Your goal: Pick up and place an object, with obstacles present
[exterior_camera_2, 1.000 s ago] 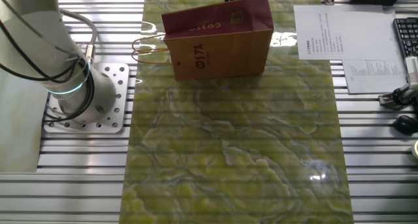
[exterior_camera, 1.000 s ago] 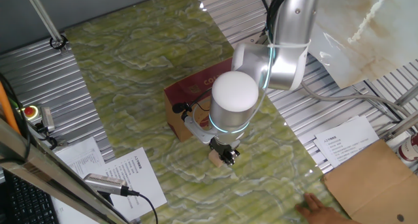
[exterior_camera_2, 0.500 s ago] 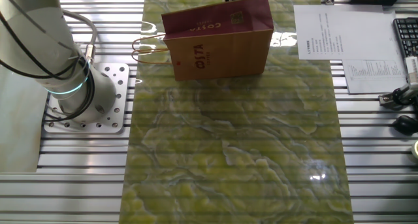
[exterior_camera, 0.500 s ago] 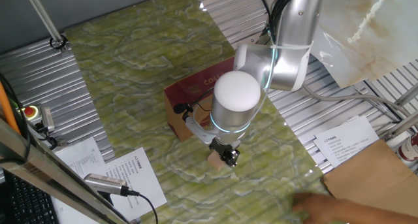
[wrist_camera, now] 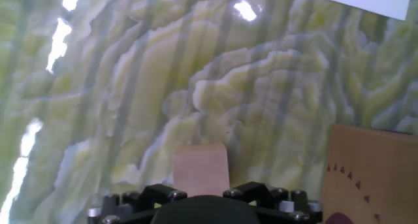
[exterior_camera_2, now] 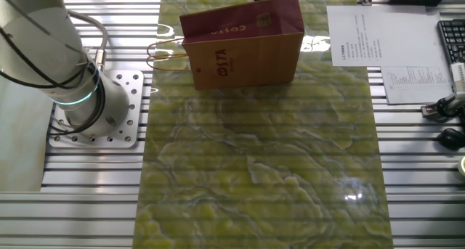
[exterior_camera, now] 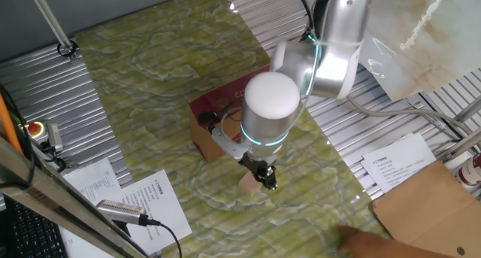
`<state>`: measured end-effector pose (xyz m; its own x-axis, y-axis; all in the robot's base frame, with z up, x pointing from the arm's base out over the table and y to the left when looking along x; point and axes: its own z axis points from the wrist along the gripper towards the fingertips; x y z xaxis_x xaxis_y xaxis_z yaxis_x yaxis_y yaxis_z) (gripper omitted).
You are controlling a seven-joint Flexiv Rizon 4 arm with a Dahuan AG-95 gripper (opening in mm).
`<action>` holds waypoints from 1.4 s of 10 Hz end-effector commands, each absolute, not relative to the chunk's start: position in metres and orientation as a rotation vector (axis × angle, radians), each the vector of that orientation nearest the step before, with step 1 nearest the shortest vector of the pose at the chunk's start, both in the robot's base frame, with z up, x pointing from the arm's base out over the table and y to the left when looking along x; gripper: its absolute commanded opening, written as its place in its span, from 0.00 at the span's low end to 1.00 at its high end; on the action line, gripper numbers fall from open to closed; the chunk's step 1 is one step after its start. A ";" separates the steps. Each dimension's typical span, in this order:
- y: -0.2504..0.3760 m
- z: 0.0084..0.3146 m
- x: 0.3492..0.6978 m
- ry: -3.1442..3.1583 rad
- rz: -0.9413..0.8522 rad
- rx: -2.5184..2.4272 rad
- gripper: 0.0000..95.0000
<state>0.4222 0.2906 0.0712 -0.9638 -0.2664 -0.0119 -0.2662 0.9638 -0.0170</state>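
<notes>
On the green marbled table (exterior_camera: pixel 150 70), the arm is bent low over the middle and the gripper (exterior_camera: pixel 265 179) hangs just above the surface. Right beside it, on the side toward the papers, sits the small tan cube (exterior_camera: pixel 249 183), resting on the table. From the hand view the cube (wrist_camera: pixel 202 169) shows just ahead of the black gripper body, flat on the marble, with nothing visibly clamped against its sides. The fingers are spread, not pinched. Behind the arm lies the brown paper bag, red band on top, close to the cube but apart from it. From the other fixed view the bag lies on its side at the far end of the table, hiding the cube behind it.
</notes>
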 end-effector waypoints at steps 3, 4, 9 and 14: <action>0.290 0.097 0.419 3.099 0.001 -0.422 0.80; 0.290 0.106 0.418 3.108 0.000 -0.421 0.80; 0.294 0.133 0.416 3.121 -0.002 -0.397 0.20; 0.295 0.137 0.416 3.125 -0.011 -0.398 0.00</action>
